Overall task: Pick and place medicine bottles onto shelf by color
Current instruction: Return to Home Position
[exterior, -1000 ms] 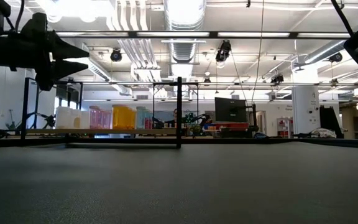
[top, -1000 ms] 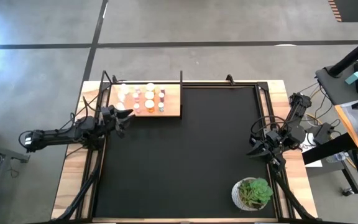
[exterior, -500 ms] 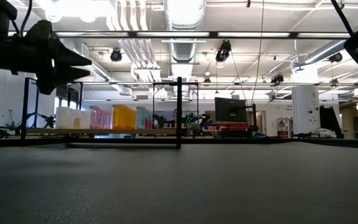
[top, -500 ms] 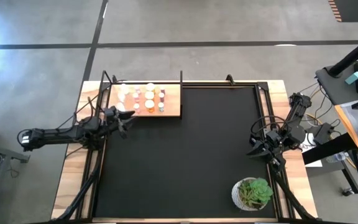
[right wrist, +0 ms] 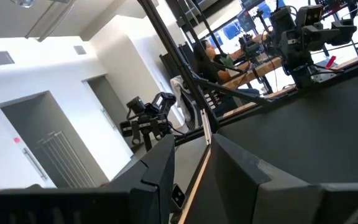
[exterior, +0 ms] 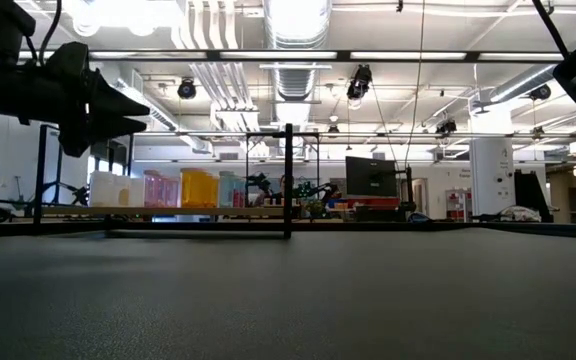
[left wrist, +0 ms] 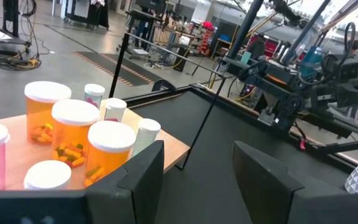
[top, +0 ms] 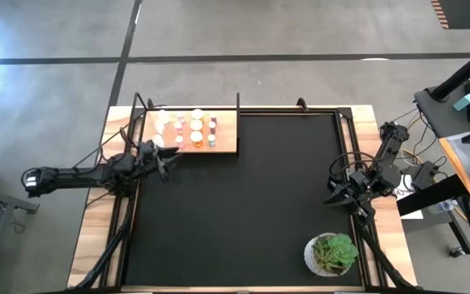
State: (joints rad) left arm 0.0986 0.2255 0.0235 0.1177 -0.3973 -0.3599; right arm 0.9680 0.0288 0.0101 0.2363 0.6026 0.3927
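We see the bottles (top: 188, 129) in rows on the shelf (top: 227, 135); the orange ones (left wrist: 73, 140) hold pills. Our left gripper (top: 168, 163) hovers just beside the shelf, fingers apart and empty. The right gripper (top: 333, 194) waits at the table's right edge, fingers slightly apart.

The flat light-wood shelf board (top: 227, 135) looks smooth and matt, its thin black posts (exterior: 289, 180) metal. The orange pill bottles (left wrist: 70, 147) are glossy translucent plastic with smooth white caps (left wrist: 74, 112). The large black table mat (top: 243, 204) is matt, finely grained
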